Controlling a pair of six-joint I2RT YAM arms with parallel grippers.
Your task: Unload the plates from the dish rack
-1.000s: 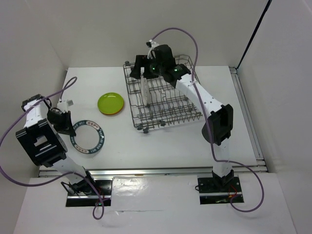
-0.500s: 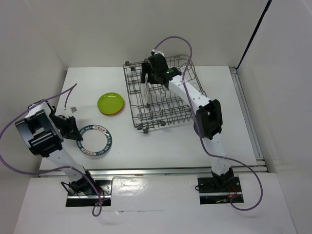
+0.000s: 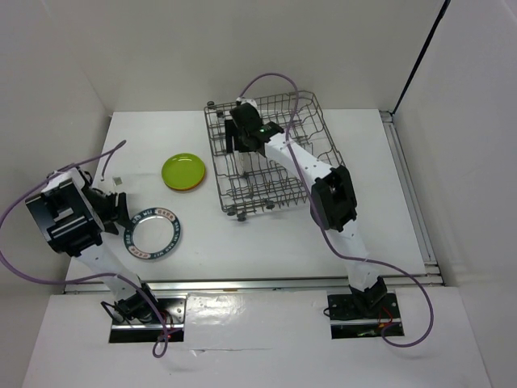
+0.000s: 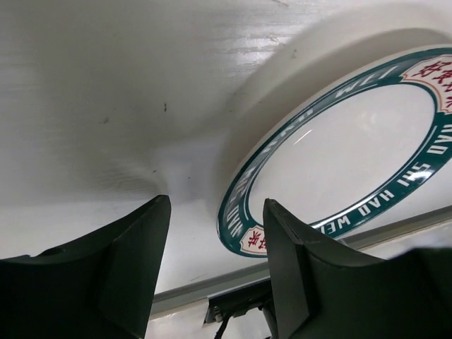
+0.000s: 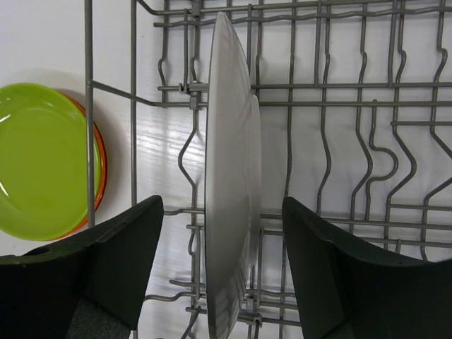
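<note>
The white plate with a dark teal rim (image 3: 152, 233) lies flat on the table at the front left, also large in the left wrist view as the teal-rimmed plate (image 4: 339, 162). My left gripper (image 3: 119, 212) (image 4: 215, 236) stands open just left of it, holding nothing. A lime green plate (image 3: 184, 170) (image 5: 42, 159) rests on an orange plate (image 5: 101, 169). In the dish rack (image 3: 323, 145) (image 5: 318, 102) one pale plate (image 5: 229, 183) stands on edge. My right gripper (image 3: 242, 133) (image 5: 222, 212) straddles it, open, with a gap on each side.
The rack fills the back centre of the table, its wire tines close around my right fingers (image 5: 120, 261). The green and orange stack sits just left of the rack. The table's metal front rail (image 4: 212, 293) runs in front of the left gripper.
My left gripper opened and let go of the teal-rimmed plate, which now lies flat. The right gripper moved down and toward the front over the upright plate, its jaws narrowing a little.
</note>
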